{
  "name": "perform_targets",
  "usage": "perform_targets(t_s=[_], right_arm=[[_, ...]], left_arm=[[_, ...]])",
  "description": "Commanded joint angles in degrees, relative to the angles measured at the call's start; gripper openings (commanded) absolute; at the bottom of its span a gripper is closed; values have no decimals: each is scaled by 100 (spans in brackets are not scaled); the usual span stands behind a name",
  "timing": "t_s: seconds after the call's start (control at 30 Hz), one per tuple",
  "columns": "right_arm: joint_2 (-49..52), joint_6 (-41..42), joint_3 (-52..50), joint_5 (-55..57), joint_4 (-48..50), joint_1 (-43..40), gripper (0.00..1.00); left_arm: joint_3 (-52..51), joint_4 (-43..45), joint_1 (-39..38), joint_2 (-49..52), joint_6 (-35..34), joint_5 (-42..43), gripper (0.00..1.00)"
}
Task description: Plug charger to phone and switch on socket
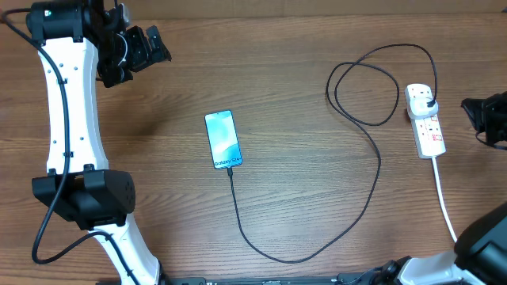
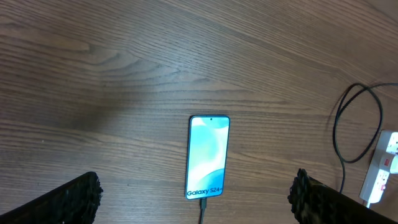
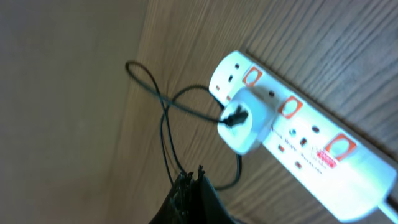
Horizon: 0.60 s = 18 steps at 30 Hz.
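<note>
judging the narrow white plastic power strip (image 1: 426,123) at far right light and slippy, we would press its stiff red switch (image 3: 289,107) straight down; left gripper (image 2: 196,186) spread wide, right gripper (image 3: 186,196) shut.

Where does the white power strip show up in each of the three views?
Overhead: socket at the right edge, mid-height.
Left wrist: socket cut off at the lower right edge.
Right wrist: socket fills centre to lower right, diagonal.
Shared landmark: the charger cable looping beside it.
</note>
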Motion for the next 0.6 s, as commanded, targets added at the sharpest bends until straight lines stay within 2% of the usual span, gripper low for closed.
perform_targets(t_s=[0.0,0.2,0.57], right_arm=[[420,516,136,-22,302,-24,4],[841,839,133,282,494,-24,4],[1589,1071,129,173,833,-31,4]], left_arm=[[57,-13,-22,-57,-52,-39,100],[57,-13,-22,-57,-52,-39,100],[57,-13,-22,-57,-52,-39,100]])
